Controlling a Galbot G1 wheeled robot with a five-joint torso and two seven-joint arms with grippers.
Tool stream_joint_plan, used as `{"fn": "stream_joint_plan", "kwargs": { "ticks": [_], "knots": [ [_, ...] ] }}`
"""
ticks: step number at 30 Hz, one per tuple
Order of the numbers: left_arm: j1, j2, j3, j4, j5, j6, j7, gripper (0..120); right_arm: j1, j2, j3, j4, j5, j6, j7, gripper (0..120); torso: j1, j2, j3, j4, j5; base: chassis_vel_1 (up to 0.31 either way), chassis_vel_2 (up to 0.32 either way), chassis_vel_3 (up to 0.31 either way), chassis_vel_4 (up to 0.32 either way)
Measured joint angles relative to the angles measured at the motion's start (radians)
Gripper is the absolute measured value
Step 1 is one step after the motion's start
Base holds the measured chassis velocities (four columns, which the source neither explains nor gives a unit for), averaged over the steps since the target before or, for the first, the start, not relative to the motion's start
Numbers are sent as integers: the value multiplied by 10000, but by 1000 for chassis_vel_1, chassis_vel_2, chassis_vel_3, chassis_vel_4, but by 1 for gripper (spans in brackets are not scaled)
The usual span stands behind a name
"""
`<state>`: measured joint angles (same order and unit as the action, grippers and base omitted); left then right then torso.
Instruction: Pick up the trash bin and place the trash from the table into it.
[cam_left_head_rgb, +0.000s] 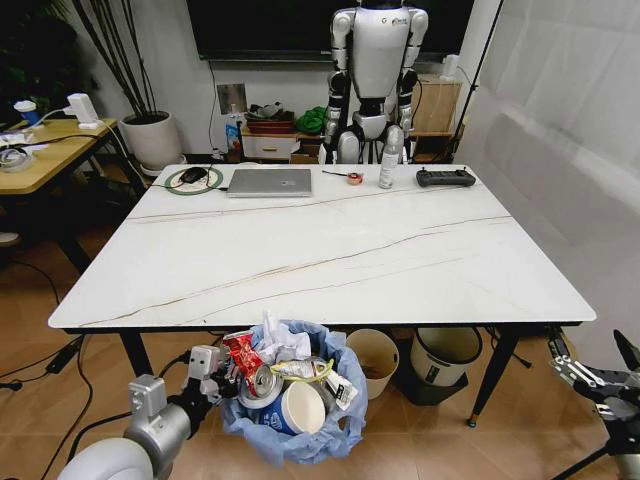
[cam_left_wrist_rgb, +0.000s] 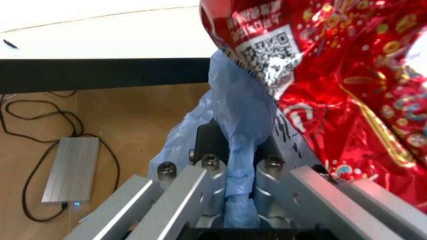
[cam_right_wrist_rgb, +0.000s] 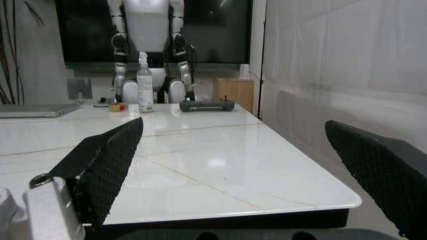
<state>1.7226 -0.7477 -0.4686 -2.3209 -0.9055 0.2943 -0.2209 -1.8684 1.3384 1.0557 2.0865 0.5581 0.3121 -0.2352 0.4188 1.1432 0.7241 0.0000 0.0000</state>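
The trash bin (cam_left_head_rgb: 300, 435), lined with a crinkled light-blue bag (cam_left_wrist_rgb: 233, 100), hangs just below the table's (cam_left_head_rgb: 330, 250) near edge. My left gripper (cam_left_head_rgb: 215, 375) is shut on the bag's bunched rim at the bin's left side, and in the left wrist view the left gripper (cam_left_wrist_rgb: 237, 165) pinches the blue plastic. The trash lies inside the bin: a red wrapper (cam_left_head_rgb: 243, 352) (cam_left_wrist_rgb: 347, 100), a crushed can (cam_left_head_rgb: 263, 382), white tissue (cam_left_head_rgb: 280, 340) and a blue paper cup (cam_left_head_rgb: 295, 408). My right gripper (cam_left_head_rgb: 590, 375) (cam_right_wrist_rgb: 243, 170) hangs open and holding nothing, beside the table's near right corner.
On the far side of the table are a laptop (cam_left_head_rgb: 268, 182), a black remote (cam_left_head_rgb: 445, 178), a spray bottle (cam_left_head_rgb: 388, 160) and a small tape roll (cam_left_head_rgb: 354, 178). Under it stand a cream bin (cam_left_head_rgb: 373, 360) and a black-rimmed white bucket (cam_left_head_rgb: 445, 352). A wooden desk (cam_left_head_rgb: 50, 150) is at left.
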Motion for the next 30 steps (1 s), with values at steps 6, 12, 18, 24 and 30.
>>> {"fn": "stream_joint_plan", "kwargs": {
  "ticks": [6,12,18,24,30],
  "knots": [
    [10,-45,57,2,92,-56,-54,0,0,-1,0,4,3,0,0,100,0,0,0,0,0,0,0,0,0],
    [2,-59,63,15,130,-69,-60,0,0,-2,0,5,4,-1,1,100,0,0,0,0,0,0,0,0,0],
    [-19,-110,99,53,135,-63,-58,0,0,-2,0,5,5,-1,1,100,-19,-42,-18,0,0,0,0,0,0],
    [-63,-129,128,66,165,-39,-38,0,1,-2,-1,5,5,-1,1,100,-149,-331,-180,0,0,0,0,0,0],
    [-120,-111,96,72,162,-23,-33,0,1,-2,-1,6,5,-1,1,100,-333,-735,-400,-1,0,0,0,0,0]
  ]
}}
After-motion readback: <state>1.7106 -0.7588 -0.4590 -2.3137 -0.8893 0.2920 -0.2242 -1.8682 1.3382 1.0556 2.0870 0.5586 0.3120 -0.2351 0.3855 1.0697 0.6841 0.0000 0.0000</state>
